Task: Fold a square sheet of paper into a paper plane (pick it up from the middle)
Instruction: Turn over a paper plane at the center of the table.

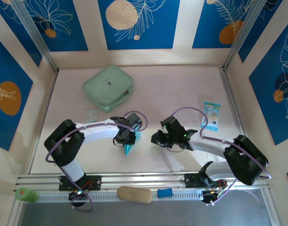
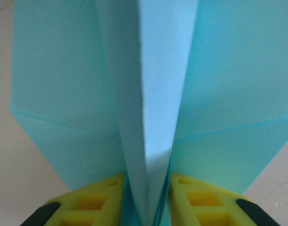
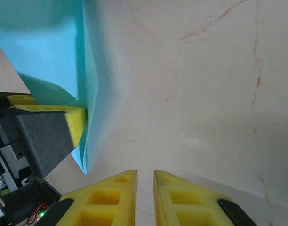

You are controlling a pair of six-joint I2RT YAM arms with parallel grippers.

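The paper plane (image 1: 130,149) is a light cyan-blue folded dart, resting under my left gripper (image 1: 125,136) near the table's middle. In the left wrist view its creased keel (image 2: 148,94) runs up between the yellow fingers (image 2: 101,197), and the left gripper (image 2: 146,197) is opening around it, with the wings spreading to both sides. My right gripper (image 1: 158,138) hovers just to the right of the plane. In the right wrist view the right gripper (image 3: 145,188) stands open by a narrow gap with nothing between the fingers. The plane (image 3: 54,47) lies to its upper left, between the other arm's parted fingers.
A mint-green rounded case (image 1: 108,87) sits at the back left. A small printed packet (image 1: 211,116) lies at the right, and a small clear wrapper (image 1: 91,113) at the left. On the front rail rest a beige pad (image 1: 134,194) and a blue piece (image 1: 165,192).
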